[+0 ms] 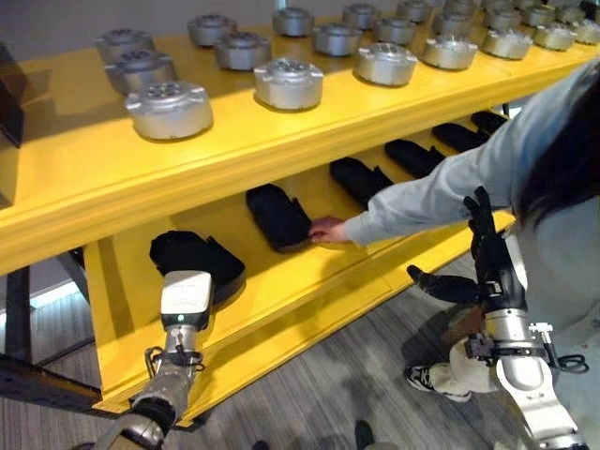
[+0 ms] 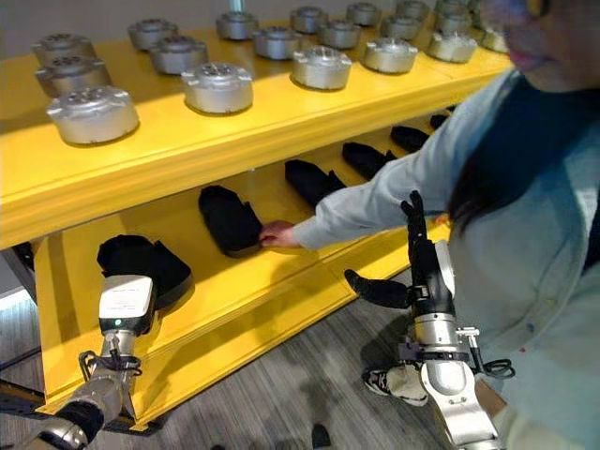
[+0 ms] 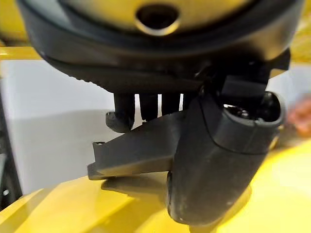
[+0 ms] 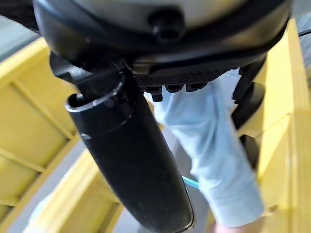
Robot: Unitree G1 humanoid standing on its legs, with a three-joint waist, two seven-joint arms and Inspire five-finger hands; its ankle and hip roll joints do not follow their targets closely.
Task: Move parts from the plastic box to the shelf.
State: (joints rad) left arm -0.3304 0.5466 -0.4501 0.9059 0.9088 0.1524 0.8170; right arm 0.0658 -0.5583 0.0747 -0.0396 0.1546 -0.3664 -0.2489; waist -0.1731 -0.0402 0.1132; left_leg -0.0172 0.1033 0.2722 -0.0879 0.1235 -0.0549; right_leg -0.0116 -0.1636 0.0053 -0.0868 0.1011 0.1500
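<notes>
A yellow two-tier shelf stands on grey wood-plank floor before a pale wall.

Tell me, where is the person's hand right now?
The person's hand rests on the lower yellow shelf, touching the second black part from the left.

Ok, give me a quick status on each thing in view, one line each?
left hand: on the lower shelf, fingers curled round a black part.
right hand: raised beside the shelf, fingers straight, holding nothing.
person's hand: touching the second black part.
silver parts: lined up on the top shelf.
</notes>
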